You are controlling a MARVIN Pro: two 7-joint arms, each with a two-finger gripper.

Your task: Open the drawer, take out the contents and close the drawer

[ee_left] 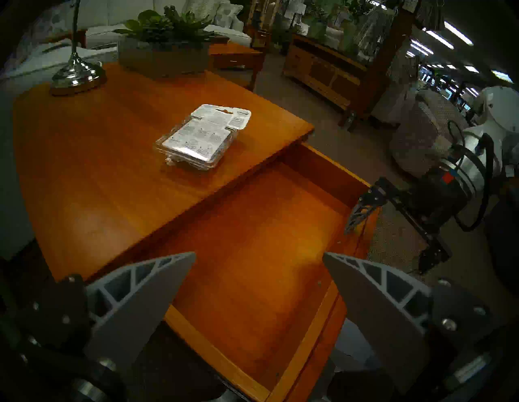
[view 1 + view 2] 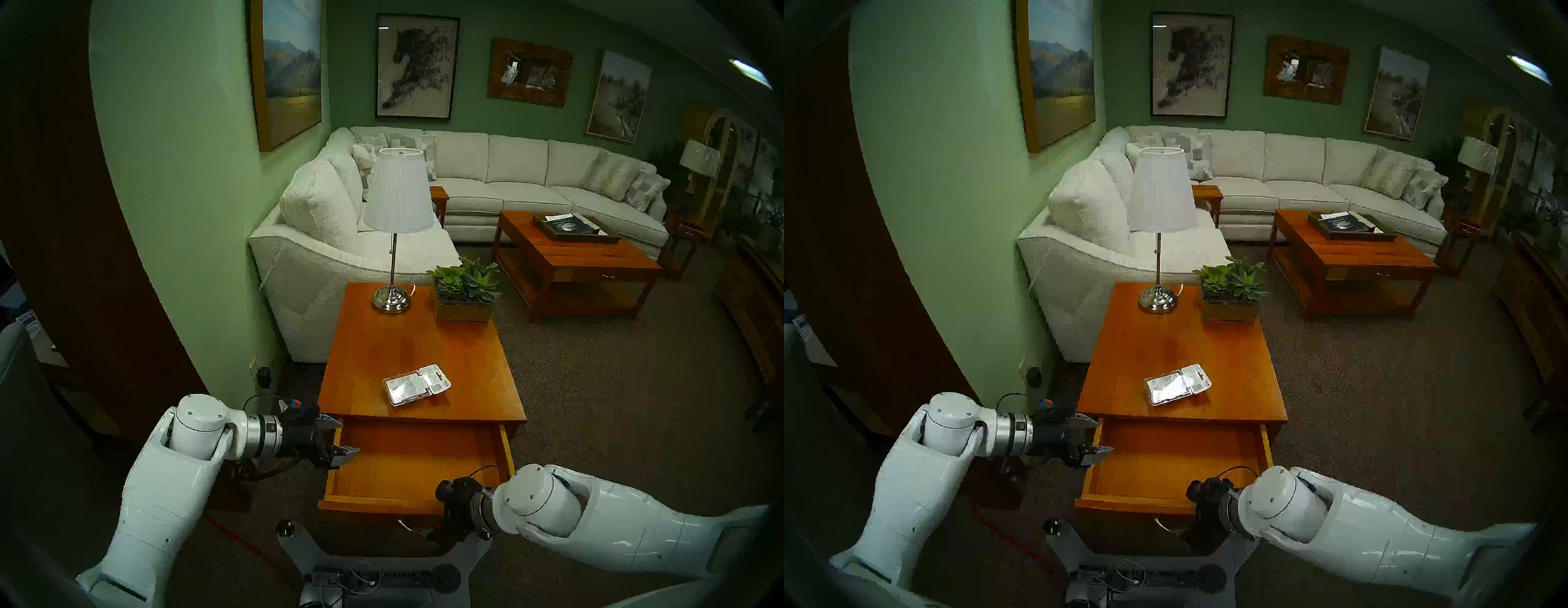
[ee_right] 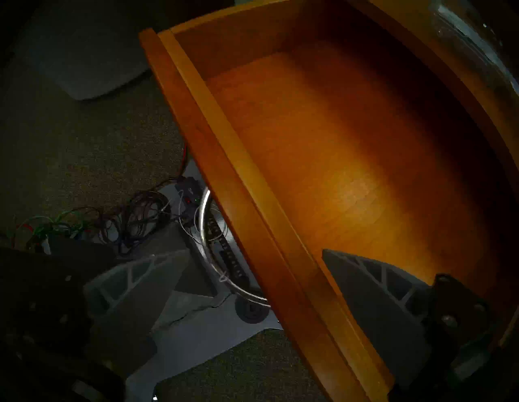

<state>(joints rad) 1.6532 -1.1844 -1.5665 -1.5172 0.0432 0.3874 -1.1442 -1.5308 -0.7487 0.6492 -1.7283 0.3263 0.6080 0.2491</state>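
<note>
Head views showed me the drawer pulled out and bare inside, and the blister pack lying flat on the side table top, well short of the lamp and planter. I judged the drawer easy-sliding, best pushed on its front rail.

Left wrist view had the left gripper spread wide and holding nothing over the drawer's left side.

Right wrist view was dim; the right gripper seemed wide open, straddling the front rail beside the silver handle, gripping nothing. The robot's base crowded close below.
</note>
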